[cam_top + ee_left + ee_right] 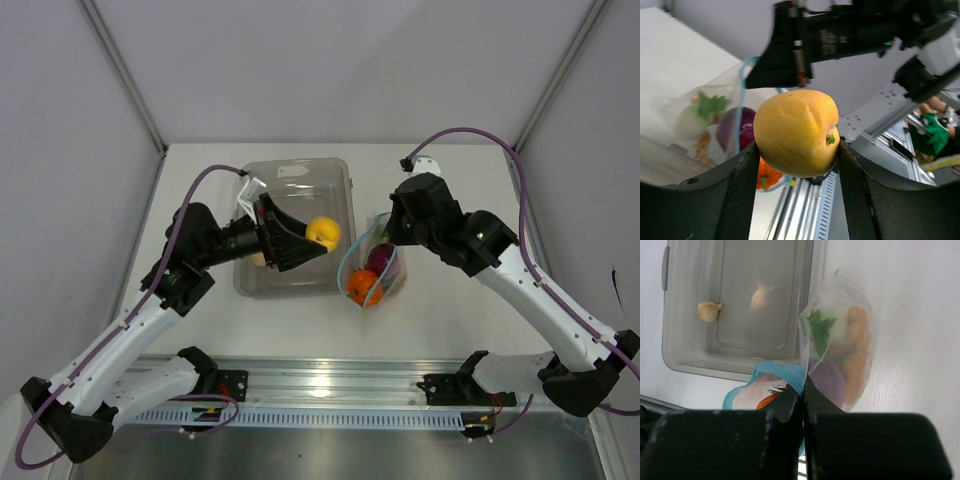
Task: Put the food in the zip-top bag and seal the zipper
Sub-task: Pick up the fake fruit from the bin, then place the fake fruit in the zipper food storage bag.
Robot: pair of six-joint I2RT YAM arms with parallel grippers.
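Left gripper point(308, 240) clamps the yellow bell pepper over the tray point(343, 175) edge, near the bag point(385, 272). Right gripper point(803, 399) pinches the bag's blue rim point(782, 368), mouth open. Next, I reckon: carry the pepper over the mouth, then release.

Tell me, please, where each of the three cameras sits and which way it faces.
Top external: fixed above and behind the robot, looking down on the table; left arm and right arm show, bases at the bottom.
Left wrist: on the left arm, looking along its fingers, which clamp the yellow bell pepper, toward the zip-top bag and the right arm.
Right wrist: on the right arm, looking down past its pinched fingers onto bag and tray.
Shared: both wrist views show the bag's purple onion.
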